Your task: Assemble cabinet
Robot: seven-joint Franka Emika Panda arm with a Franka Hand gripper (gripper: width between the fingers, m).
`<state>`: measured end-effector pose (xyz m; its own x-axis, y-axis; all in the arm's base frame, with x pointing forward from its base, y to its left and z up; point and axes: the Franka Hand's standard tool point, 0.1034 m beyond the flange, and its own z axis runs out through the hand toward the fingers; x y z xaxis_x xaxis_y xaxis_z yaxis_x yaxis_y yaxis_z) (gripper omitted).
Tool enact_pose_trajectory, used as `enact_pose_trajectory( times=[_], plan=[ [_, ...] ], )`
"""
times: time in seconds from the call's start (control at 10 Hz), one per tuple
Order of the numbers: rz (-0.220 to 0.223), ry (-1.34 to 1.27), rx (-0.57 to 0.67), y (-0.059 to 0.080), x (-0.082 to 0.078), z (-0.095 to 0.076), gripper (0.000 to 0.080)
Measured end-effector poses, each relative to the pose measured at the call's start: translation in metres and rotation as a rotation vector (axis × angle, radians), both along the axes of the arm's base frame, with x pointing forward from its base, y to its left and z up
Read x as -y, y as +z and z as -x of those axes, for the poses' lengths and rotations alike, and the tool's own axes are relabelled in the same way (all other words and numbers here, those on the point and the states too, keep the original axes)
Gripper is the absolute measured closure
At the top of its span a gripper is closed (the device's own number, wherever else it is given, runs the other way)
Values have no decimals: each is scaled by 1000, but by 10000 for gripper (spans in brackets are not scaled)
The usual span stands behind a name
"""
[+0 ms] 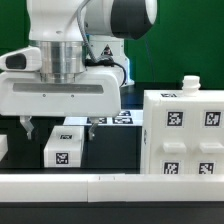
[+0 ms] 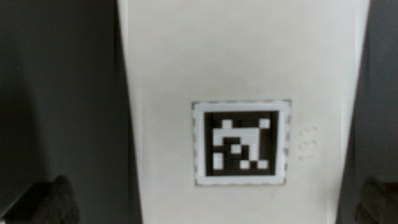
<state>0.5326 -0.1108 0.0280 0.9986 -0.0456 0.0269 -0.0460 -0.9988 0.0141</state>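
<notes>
Toward the near edge of the desk, on the exterior view's left, the gripper (image 1: 58, 128) hangs just above a white tagged block (image 1: 65, 146). Its two fingers (image 1: 27, 127) are spread wide, one past each long side of the block, and the jaws pinch nothing; whether the tips touch the block I cannot tell. From the wrist view the block (image 2: 222, 70) fills the middle, its black-and-white tag (image 2: 242, 143) facing up, and dark fingertips (image 2: 47, 202) show low down on both sides of it with clear gaps between. Near the desk's edge on the exterior view's right stands the large white cabinet box (image 1: 182, 134), tags on its front and a small peg (image 1: 188, 84) on top. A long white border rail (image 1: 110, 186) runs along the near edge.
</notes>
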Motion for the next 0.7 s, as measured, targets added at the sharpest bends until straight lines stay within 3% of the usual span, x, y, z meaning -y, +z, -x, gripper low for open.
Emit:
enact_pose_trajectory(
  times=[0.2,0.7],
  plan=[
    [-2,5,1,0,-4,-1,4],
    [20,11,2,-19,-1,8,4]
  ],
)
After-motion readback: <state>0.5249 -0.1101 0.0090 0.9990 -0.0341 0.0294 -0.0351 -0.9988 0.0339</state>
